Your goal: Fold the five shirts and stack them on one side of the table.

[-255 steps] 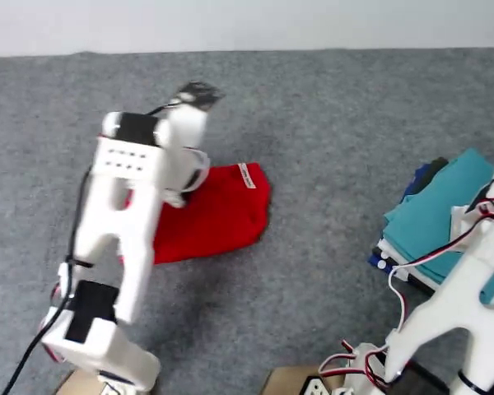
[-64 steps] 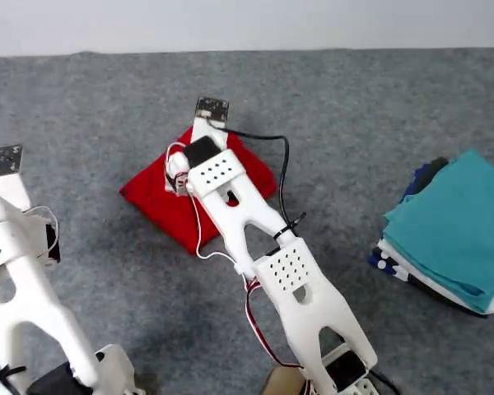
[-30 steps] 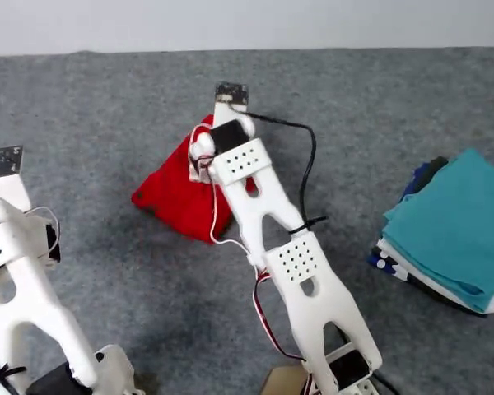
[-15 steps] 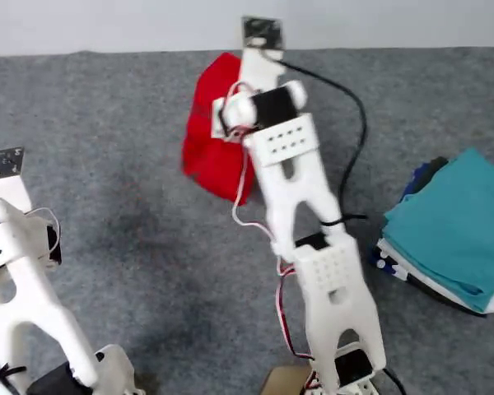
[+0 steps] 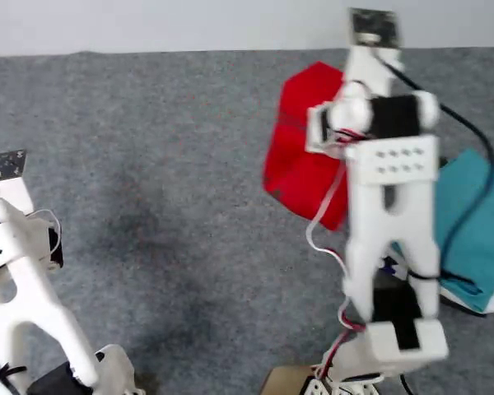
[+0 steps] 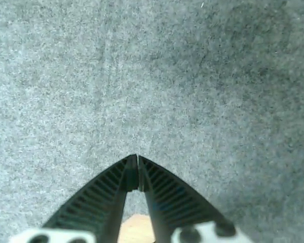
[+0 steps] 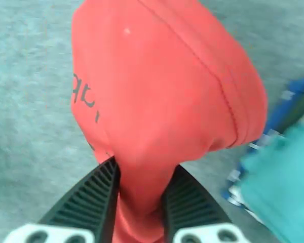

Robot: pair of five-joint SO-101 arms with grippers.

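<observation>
Grey, felt-like matting covers the table. The right gripper is clamped on a bunched fold of the red shirt, a soft knit with a stitched seam. The shirt is held hanging just beside the stack of folded shirts, which is topped by teal cloth. The left gripper, its ribbed black fingers pressed together on nothing, is seen well apart from the stack.

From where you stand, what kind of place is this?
Probably a robotics test bench: a grey carpeted table, the right gripper clamping a red shirt, and a stack of folded shirts nearby.
</observation>
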